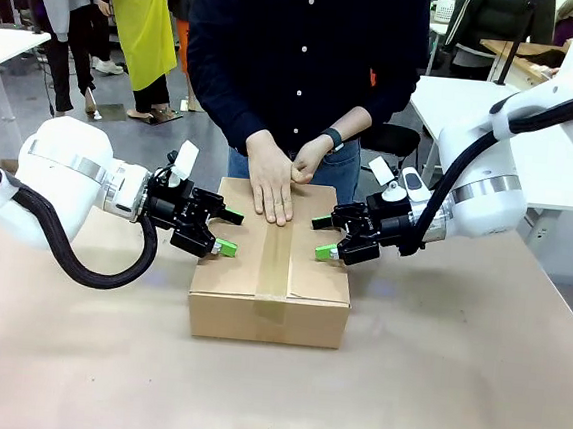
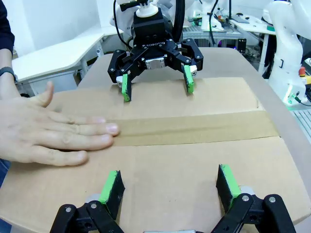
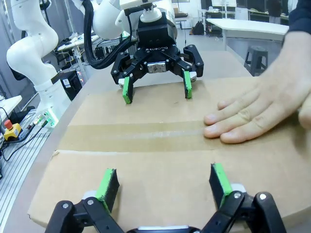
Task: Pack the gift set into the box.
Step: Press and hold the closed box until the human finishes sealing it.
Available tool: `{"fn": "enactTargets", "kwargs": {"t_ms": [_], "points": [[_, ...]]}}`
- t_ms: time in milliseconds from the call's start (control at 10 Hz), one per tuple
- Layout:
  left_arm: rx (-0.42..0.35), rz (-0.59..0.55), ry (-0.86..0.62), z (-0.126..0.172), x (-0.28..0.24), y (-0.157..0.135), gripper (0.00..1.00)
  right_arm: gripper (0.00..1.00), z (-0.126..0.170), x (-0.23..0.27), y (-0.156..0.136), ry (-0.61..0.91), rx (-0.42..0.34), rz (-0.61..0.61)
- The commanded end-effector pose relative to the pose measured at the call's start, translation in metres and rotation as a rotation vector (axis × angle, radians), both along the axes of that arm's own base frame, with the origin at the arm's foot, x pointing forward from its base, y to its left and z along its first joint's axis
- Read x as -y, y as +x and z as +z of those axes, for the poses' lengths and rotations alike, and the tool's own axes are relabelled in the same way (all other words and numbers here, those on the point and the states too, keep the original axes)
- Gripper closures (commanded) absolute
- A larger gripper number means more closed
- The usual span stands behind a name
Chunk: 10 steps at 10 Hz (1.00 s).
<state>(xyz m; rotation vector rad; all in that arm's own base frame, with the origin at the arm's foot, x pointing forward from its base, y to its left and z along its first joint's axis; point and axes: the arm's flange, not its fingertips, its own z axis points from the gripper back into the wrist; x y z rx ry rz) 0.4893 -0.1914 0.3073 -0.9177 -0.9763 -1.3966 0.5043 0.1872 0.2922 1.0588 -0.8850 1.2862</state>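
The large brown corrugated cardboard box sat on the bench between my two arms, its flaps folded down and a strip of brown packing tape laid along the centre seam; any gift set inside it was hidden from me, so I judged the packing to be near its end. My left gripper hung over the box's left edge with its green-padded fingers spread and nothing between them, and my right gripper hung over the box's right edge, likewise spread and empty. In the left wrist view my own pads hovered just above the near flap, though I could not tell whether they touched the cardboard. The person's hand lay flat on the tape at the far end of the box, fingers pointing along the seam towards the box's middle. That hand was my main worry: with both grippers facing each other across the lid, any inward sweep along the top could have run a finger into it. Pressing down unevenly could also have tipped a flap and wrinkled or lifted the tape beside the seam. If I had pushed sideways from one edge only, the box might have slid across the bench, away from the person's hand.
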Motion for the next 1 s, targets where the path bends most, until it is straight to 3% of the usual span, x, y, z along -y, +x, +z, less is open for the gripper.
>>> {"fn": "enactTargets", "kwargs": {"t_ms": [0,900], "points": [[0.012,-0.001,0.001,-0.0018,-0.0005,-0.0008,0.00,0.00,-0.0014,0.0008,0.0001,-0.009,-0.020,-0.005],[0.012,-0.001,0.001,-0.0018,-0.0005,-0.0008,0.00,0.00,-0.0014,0.0008,0.0001,-0.009,-0.020,-0.005]]}}
